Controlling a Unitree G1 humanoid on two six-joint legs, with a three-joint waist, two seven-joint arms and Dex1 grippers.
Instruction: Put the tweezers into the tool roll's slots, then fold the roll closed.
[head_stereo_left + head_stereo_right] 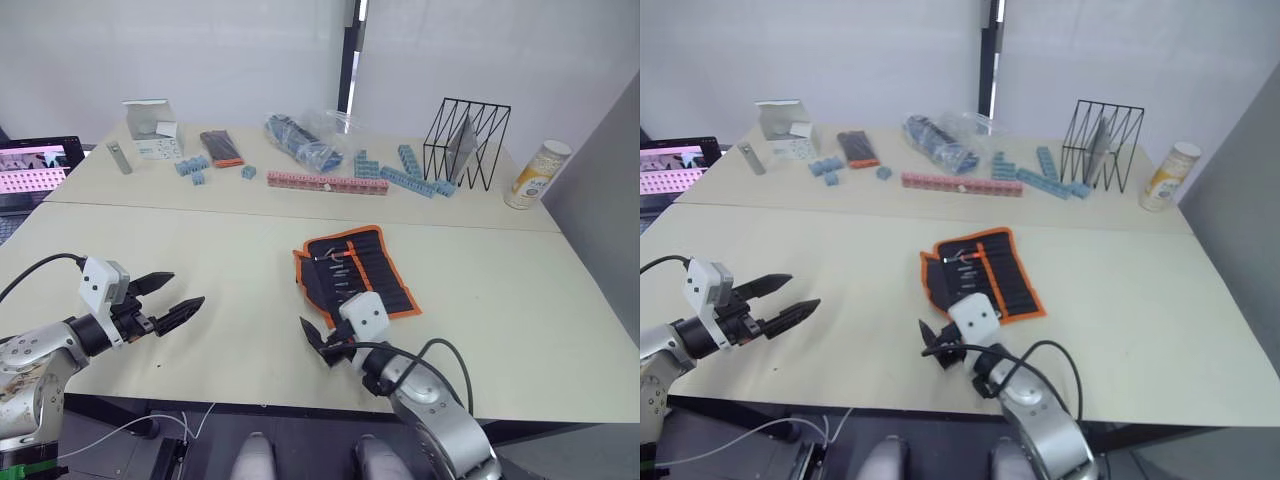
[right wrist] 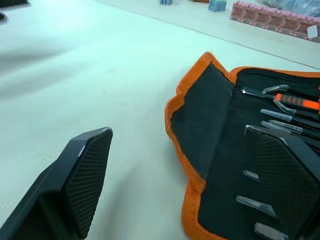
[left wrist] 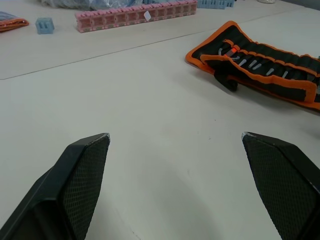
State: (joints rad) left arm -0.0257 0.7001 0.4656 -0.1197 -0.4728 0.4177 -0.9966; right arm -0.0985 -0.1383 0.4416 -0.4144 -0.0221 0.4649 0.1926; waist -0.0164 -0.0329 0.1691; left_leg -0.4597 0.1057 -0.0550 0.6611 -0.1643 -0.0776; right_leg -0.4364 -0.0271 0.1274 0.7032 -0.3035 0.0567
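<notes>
Both hands are spread and empty: the right hand (image 1: 322, 343) low at the tool roll's (image 1: 352, 270) near edge, the left hand (image 1: 170, 300) hovering at frame left over the tabletop (image 1: 230, 260).

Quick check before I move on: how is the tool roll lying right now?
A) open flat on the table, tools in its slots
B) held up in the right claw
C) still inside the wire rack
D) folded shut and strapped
A: the tool roll lies opened on the table, silver tool ends showing in its slots.
</notes>
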